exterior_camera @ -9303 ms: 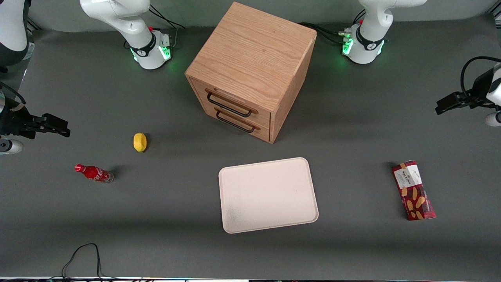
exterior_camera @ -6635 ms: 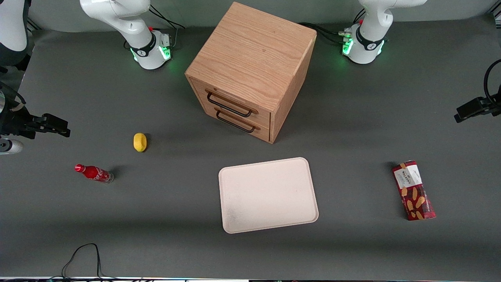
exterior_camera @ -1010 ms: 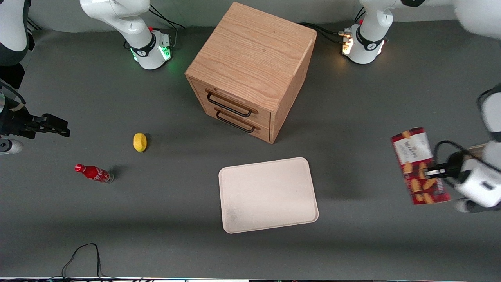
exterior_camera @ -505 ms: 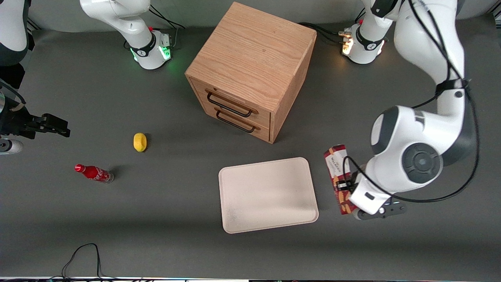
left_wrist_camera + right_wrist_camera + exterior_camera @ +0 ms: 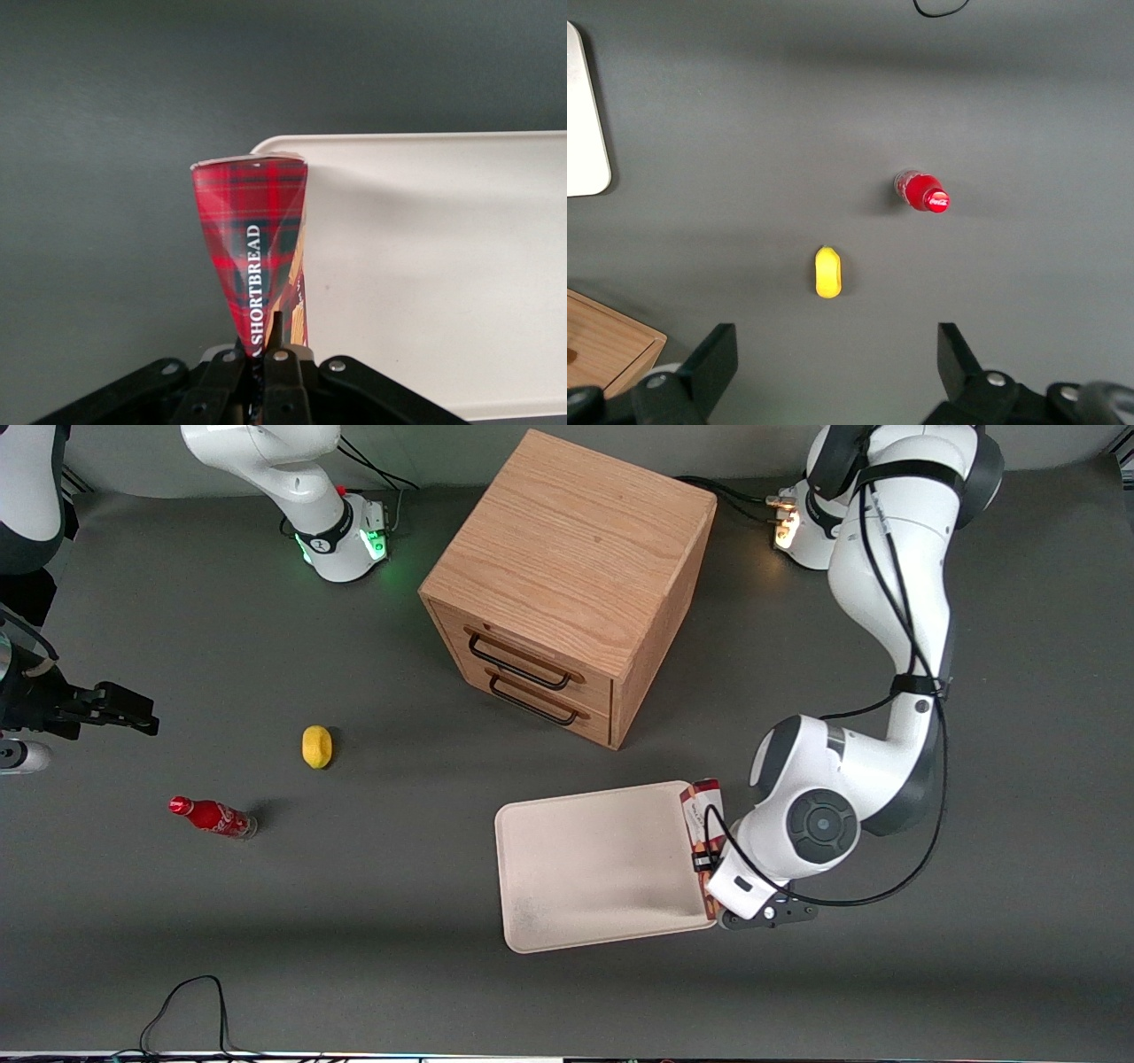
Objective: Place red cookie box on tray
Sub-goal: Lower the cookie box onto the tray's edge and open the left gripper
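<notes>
I have the tool (image 5: 706, 859) clamped on the red cookie box (image 5: 702, 815), fingers (image 5: 282, 341) pinched around the middle of the box's length, plaid side with SHORTBREAD lettering facing the wrist camera. Box is off the table, held above the tray (image 5: 594, 868) edge that faces the working arm's end of the table; it overlaps the rim there, long axis running along that edge. Can't tell if it touches the tray. Wrist view: box (image 5: 252, 257) straddles the tray (image 5: 425, 266) rim near one rounded corner, part over tray, part over bare table (image 5: 106, 133).

Tray sits near the middle of the table (image 5: 886, 974), closer to the front-camera edge than the wooden drawer cabinet (image 5: 567, 584). Cabinet has two drawers with dark handles, both shut.

Toward the parked arm's end: yellow lemon-like object (image 5: 316, 746) and small red soda bottle (image 5: 213, 817) lying on its side, bottle nearer the front camera than the yellow one. A black cable (image 5: 190, 1001) loops at the front-camera edge of the table
</notes>
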You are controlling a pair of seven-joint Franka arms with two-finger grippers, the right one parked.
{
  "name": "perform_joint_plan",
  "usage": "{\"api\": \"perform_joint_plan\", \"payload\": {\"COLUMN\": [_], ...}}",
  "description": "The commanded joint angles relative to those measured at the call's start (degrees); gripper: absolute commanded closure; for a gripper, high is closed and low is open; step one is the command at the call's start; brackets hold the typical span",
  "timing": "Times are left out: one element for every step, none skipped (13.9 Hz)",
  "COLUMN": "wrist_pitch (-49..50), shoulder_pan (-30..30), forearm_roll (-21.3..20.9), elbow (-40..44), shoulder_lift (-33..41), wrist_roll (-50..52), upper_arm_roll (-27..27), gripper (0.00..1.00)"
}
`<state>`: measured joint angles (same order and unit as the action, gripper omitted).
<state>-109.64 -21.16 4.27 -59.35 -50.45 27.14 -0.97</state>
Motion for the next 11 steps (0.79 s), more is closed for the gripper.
{"api": "perform_joint_plan", "payload": {"wrist_pitch": [-0.8,-1.4,-2.1,-3.8,-5.5,-7.2,-7.4,-7.4,-7.4,-7.4,-7.4], "shoulder_pan": [-0.5,-0.5,-0.5,-0.5,-0.9,-1.2,-1.2,-1.2,-1.2,-1.2,-1.2], "forearm_roll": [0.0,-0.2,-0.3,-0.4,-0.4,-0.4,-0.4,-0.5,-0.5,-0.6,-0.7], "elbow": [1.3,0.7,0.2,-0.6,-1.5,-2.4,-2.5,-2.5,-2.6,-2.7,-2.8], "shoulder_lift": [-1.0,-1.1,-1.4,-1.8,-1.9,-2.2,-2.3,-2.4,-2.4,-2.4,-2.4], "wrist_roll": [0.8,0.8,0.8,0.8,0.8,0.9,0.9,0.9,0.9,0.9,1.0], "upper_arm_roll": [0.7,0.7,0.7,0.6,0.7,0.7,0.7,0.7,0.7,0.7,0.7], "gripper": [1.00,1.00,1.00,1.00,1.00,1.00,1.00,1.00,1.00,1.00,1.00]}}
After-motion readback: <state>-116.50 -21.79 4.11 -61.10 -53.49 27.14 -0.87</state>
